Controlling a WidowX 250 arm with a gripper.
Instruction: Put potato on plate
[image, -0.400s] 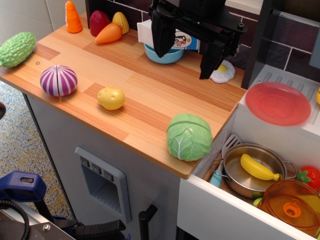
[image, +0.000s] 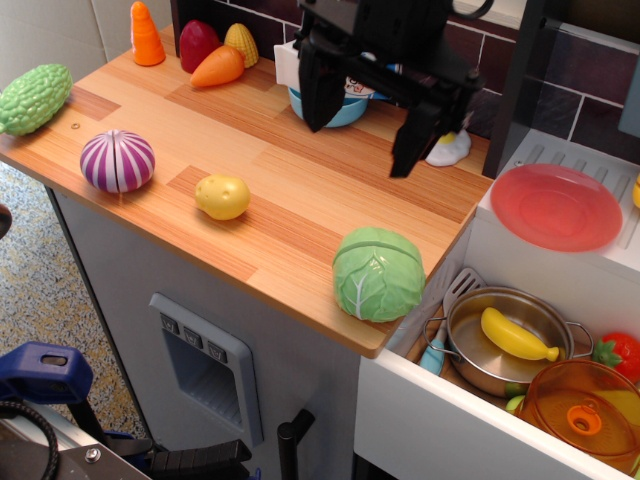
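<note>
The yellow potato (image: 222, 196) lies on the wooden counter (image: 270, 190), left of centre near the front edge. The red-pink plate (image: 556, 206) rests on the white unit at the right. My black gripper (image: 365, 138) hangs above the back middle of the counter, open and empty, its two fingers spread wide. It is well behind and to the right of the potato and left of the plate.
A green cabbage (image: 378, 272) sits at the counter's front right corner. A purple onion (image: 117, 161) and a green gourd (image: 33, 98) lie at the left. A blue bowl (image: 345, 108), a fried egg toy (image: 447, 148) and several vegetables line the back. The drawer holds a pot with a banana (image: 517, 335) and an orange lidded pot (image: 585, 412).
My gripper has moved a little forward and lower over the counter, now covering more of the fried egg toy. Nothing else has moved.
</note>
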